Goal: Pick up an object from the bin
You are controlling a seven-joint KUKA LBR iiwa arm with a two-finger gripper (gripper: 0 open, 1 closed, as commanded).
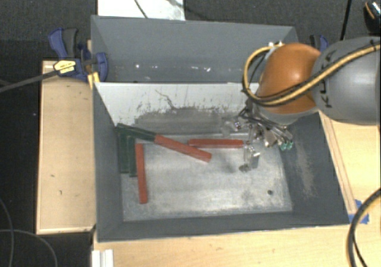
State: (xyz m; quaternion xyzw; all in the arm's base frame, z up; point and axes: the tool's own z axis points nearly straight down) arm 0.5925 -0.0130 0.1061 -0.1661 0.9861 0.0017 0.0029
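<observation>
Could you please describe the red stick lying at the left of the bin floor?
The red stick is a long, thin, straight bar, matt, perhaps painted wood or plastic. It lies flat on the bin floor, pointing from far to near, close beside a dark green bar on its left, well apart from the gripper.

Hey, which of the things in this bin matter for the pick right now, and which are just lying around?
In the job: pincer; bin; near red stick, right beside the pincer, probably the pick.
Lying about: slanted red stick, mid-bin; left red stick; green bars, far left.
</observation>
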